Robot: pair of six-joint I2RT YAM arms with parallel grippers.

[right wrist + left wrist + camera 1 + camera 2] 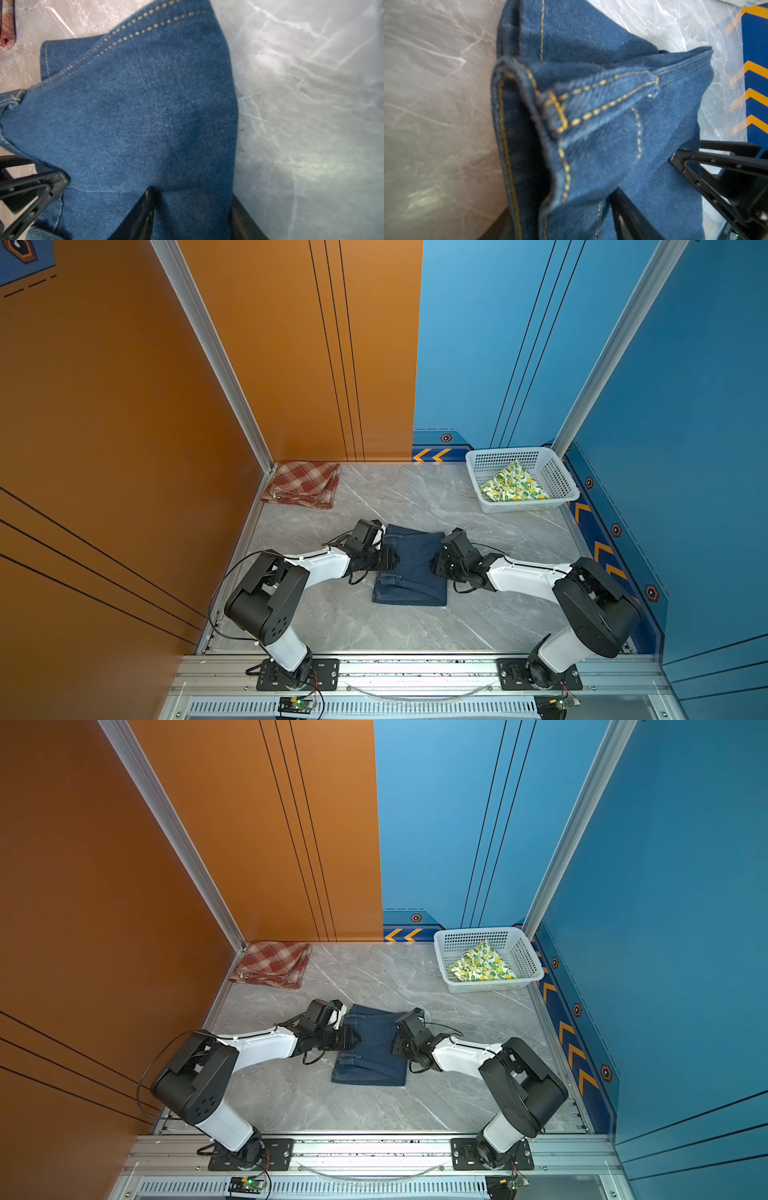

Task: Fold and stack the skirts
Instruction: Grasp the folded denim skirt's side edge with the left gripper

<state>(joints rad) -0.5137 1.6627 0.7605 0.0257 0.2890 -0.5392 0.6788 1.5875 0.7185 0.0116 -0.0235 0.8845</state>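
In both top views the folded dark blue denim skirt (411,568) (372,1052) lies mid-table between my arms. My left gripper (392,562) (356,1040) is at its left edge and my right gripper (436,565) (395,1046) at its right edge. The left wrist view has stitched denim (591,135) bunched and filling the left gripper (562,207). In the right wrist view denim (145,104) fills the right gripper (191,195) the same way. The red-and-cream plaid skirt (301,485) (272,963) lies folded at the far left corner. The lemon-print skirt (513,483) (482,963) sits in the basket.
The white perforated basket (523,506) (490,986) stands at the far right corner by the blue wall. Orange and blue walls close in the grey marble table (415,497). A metal rail (415,668) carrying the arm bases runs along the near edge.
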